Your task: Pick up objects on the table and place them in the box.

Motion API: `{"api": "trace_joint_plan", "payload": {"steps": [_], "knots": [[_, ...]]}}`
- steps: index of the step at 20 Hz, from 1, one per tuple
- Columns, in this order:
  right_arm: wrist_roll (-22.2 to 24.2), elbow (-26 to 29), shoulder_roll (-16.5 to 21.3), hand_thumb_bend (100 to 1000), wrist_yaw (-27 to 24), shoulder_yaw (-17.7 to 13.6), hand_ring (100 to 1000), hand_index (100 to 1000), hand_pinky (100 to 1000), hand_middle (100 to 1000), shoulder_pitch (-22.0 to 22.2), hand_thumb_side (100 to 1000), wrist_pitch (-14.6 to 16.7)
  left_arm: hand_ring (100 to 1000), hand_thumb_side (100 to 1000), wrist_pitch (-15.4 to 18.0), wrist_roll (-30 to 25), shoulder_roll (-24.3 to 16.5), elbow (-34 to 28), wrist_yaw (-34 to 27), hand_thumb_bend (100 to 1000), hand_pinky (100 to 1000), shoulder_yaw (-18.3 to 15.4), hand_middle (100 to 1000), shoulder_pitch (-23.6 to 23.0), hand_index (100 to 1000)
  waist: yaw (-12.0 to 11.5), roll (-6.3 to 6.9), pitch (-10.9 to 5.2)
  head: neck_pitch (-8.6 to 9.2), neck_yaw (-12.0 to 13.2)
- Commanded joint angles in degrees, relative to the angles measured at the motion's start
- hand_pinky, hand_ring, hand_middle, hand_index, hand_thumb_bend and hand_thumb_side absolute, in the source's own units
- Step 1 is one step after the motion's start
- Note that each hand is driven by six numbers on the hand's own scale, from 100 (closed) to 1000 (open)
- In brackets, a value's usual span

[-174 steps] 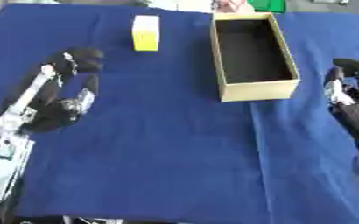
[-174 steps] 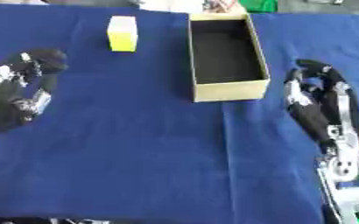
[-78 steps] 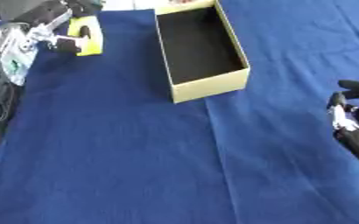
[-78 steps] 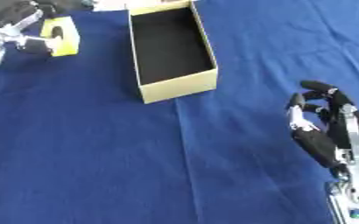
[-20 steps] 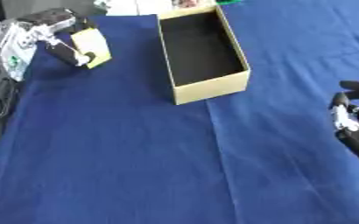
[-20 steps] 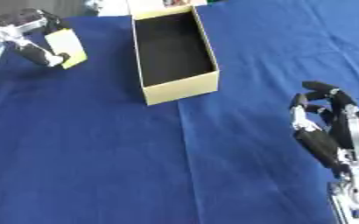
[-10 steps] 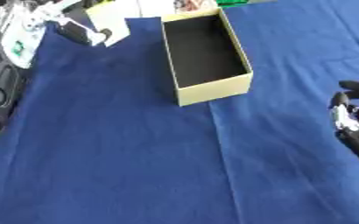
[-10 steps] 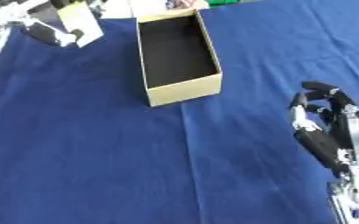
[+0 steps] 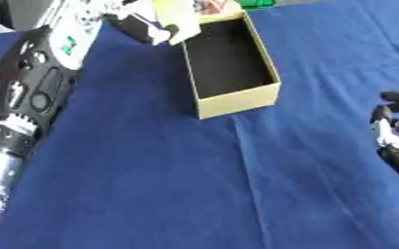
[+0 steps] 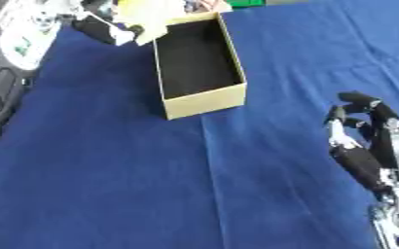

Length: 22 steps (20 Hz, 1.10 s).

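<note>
Yellow block [image 9: 175, 17] sits pinched in the left hand [image 9: 143, 26] at the top of the view, raised off the blue cloth [image 9: 152, 185] and overlapping the far left corner of the open cardboard box [image 9: 237, 99]. Fingers and thumb are curled around the block; its faces are pale and blurred, and no lettering can be read on it. The block's long axis runs roughly up and down the view, tilted slightly. The only marking visible is a small green label on the white forearm casing [image 9: 71, 34] of the left arm; its text cannot be made out. The box lies with its long axis running away from the robot, slightly askew, with a dark interior. The right hand [image 10: 360, 146] rests at the right edge, well apart from the box, its fingers loosely bent and holding nothing. Compared with half a second ago, the block has moved rightward from beside the box to its corner. Nearly nine seconds ago it lay on the cloth left of the box, with both hands idle.
</note>
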<state>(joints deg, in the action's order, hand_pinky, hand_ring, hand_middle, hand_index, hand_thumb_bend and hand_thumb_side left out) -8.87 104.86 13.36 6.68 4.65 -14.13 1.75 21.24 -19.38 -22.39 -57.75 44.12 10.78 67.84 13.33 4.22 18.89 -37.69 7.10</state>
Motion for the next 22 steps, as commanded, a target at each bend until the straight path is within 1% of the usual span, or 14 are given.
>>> {"api": "trace_joint_plan", "payload": {"steps": [1, 4, 7, 12, 13, 14, 15, 16, 17, 18, 19, 20, 22], "knots": [[0.28, 0.61, 0.39, 100, -0.46, 0.13, 963, 748, 690, 527, -0.59, 310, 0.12, 596, 202, 1.2, 0.18, 1.08, -1.05, 1.34, 100, 749, 1.04, 429, 1.3, 799, 0.12, -0.19, -1.44, 0.21, 0.39], [0.4, 0.6, 0.34, 100, -0.53, 0.19, 964, 748, 690, 527, -0.67, 312, 0.15, 602, 206, 2.01, 0.67, 2.5, -0.34, 2.41, 100, 752, 1.8, 435, 0.87, 801, 0.2, -0.16, -1.45, 0.37, 0.44], [0.46, 0.59, 0.28, 100, -0.56, 0.2, 964, 748, 690, 527, -0.72, 312, 0.18, 624, 212, 2.73, 1.01, 3.66, 0.41, 3.37, 100, 758, 2.58, 482, 0.35, 811, 0.2, -0.18, -1.43, 0.59, 0.32], [0.48, 0.59, 0.19, 100, -0.58, 0.14, 965, 749, 690, 527, -0.69, 310, 0.2, 725, 226, 4.01, -0.17, 4.67, 1.31, 4.58, 100, 792, 3.72, 672, -0.5, 841, 0.08, -0.28, -1.35, 0.64, 0.22], [0.47, 0.6, 0.19, 100, -0.58, 0.12, 965, 748, 690, 527, -0.68, 313, 0.21, 756, 230, 4.21, -0.78, 4.72, 1.5, 4.46, 110, 813, 3.97, 727, -0.69, 865, 0.02, -0.31, -1.35, 0.64, 0.18], [0.46, 0.61, 0.2, 100, -0.57, 0.09, 965, 749, 690, 527, -0.67, 312, 0.21, 797, 235, 4.46, -1.63, 4.69, 1.61, 4.26, 142, 843, 4.24, 793, -0.83, 899, -0.05, -0.33, -1.35, 0.64, 0.15], [0.43, 0.61, 0.19, 100, -0.57, 0.05, 965, 749, 690, 527, -0.66, 313, 0.21, 821, 257, 4.73, -2.66, 4.63, 1.6, 3.97, 158, 854, 4.46, 823, -0.92, 916, -0.15, -0.35, -1.35, 0.63, 0.12], [0.42, 0.61, 0.19, 100, -0.58, 0.03, 965, 749, 690, 527, -0.66, 314, 0.2, 851, 358, 4.93, -3.66, 4.55, 1.44, 3.6, 180, 872, 4.57, 863, -0.98, 938, -0.26, -0.37, -1.37, 0.64, 0.09], [0.44, 0.61, 0.18, 100, -0.58, 0.03, 965, 749, 690, 527, -0.66, 314, 0.22, 862, 416, 5.08, -4.5, 4.44, 1.07, 3.16, 193, 880, 4.61, 879, -1.03, 948, -0.42, -0.41, -1.38, 0.67, 0.04], [0.47, 0.61, 0.17, 100, -0.58, 0.03, 965, 749, 690, 527, -0.66, 316, 0.23, 871, 495, 5.13, -5.09, 4.33, 0.65, 2.67, 211, 886, 4.62, 893, -1.11, 957, -0.56, -0.43, -1.39, 0.71, 0.0], [0.46, 0.61, 0.16, 100, -0.59, -0.01, 965, 749, 690, 527, -0.64, 316, 0.24, 873, 539, 5.18, -5.55, 4.18, 0.14, 2.06, 222, 887, 4.67, 897, -1.2, 959, -0.7, -0.47, -1.41, 0.73, -0.05], [0.45, 0.61, 0.16, 100, -0.59, -0.05, 966, 749, 690, 527, -0.61, 316, 0.25, 878, 602, 5.17, -5.92, 4.0, -0.43, 1.42, 248, 890, 4.74, 906, -1.29, 964, -0.82, -0.5, -1.43, 0.72, -0.09], [0.45, 0.61, 0.16, 100, -0.59, -0.08, 966, 749, 690, 527, -0.56, 318, 0.27, 883, 687, 5.0, -6.2, 3.59, -1.74, 0.43, 282, 896, 4.89, 918, -1.42, 968, -1.07, -0.59, -1.48, 0.71, -0.16]]}}
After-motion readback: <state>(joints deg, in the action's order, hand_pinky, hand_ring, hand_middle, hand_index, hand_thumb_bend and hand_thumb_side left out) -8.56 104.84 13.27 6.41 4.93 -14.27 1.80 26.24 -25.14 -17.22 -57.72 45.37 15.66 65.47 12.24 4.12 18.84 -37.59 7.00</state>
